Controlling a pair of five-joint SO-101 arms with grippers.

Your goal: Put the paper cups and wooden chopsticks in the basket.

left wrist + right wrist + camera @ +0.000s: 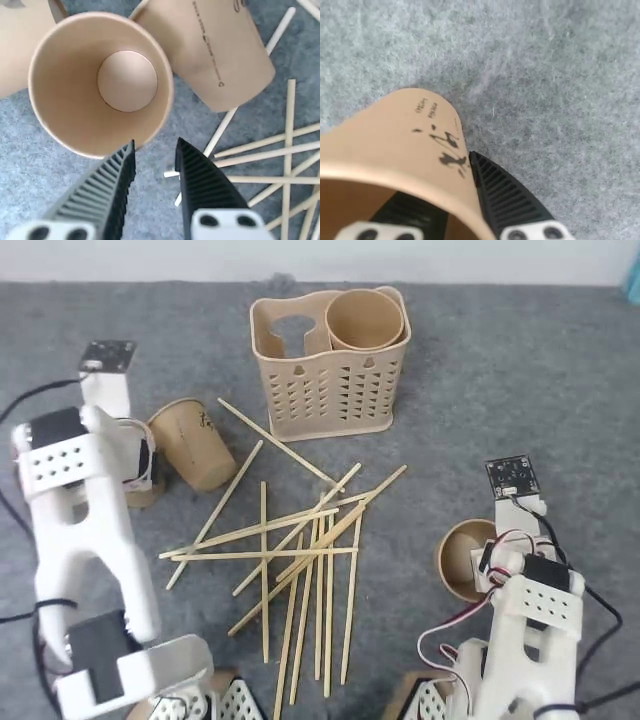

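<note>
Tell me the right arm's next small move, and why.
Probably raise the right tool a little. Its fingers clamp the wall of the tan paper cup low over the grey felt, and the perforated beige plastic basket stands upright, apart, so the cup must clear its rim.

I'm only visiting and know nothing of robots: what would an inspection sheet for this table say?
Surface: grey carpet, flat.
Job's things: basket holds one cup; tipped cup near the left arm; chopsticks scattered mid-table.
Clutter: nothing seen.
Tools: left tool open at a third cup's rim; right tool grips a fourth cup by its wall.
Cables: cables loop at the table's sides.
Surroundings: pale wall behind.
</note>
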